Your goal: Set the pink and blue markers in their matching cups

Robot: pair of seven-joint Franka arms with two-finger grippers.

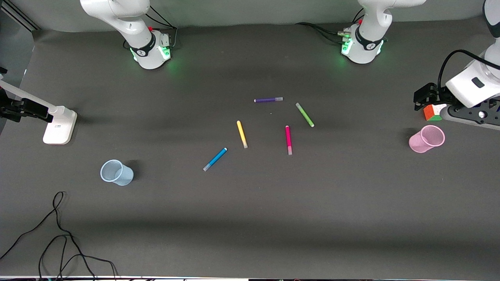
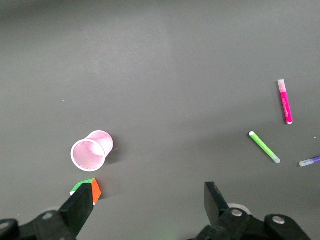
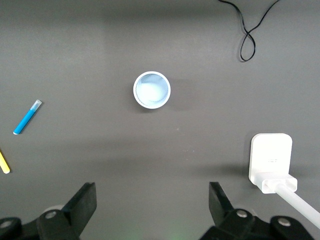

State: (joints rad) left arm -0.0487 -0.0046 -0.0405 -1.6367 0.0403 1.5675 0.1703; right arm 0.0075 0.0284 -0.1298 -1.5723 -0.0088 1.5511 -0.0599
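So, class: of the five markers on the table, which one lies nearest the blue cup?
The blue marker: it lies closest to the blue cup; the yellow, pink, green and purple ones lie farther off.

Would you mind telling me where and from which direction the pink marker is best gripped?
Probably at the middle of the pink marker's magenta barrel, coming straight down from above. It lies flat on the table with bare mat along both long sides, so fingers can straddle it across its width. The green marker lies apart.
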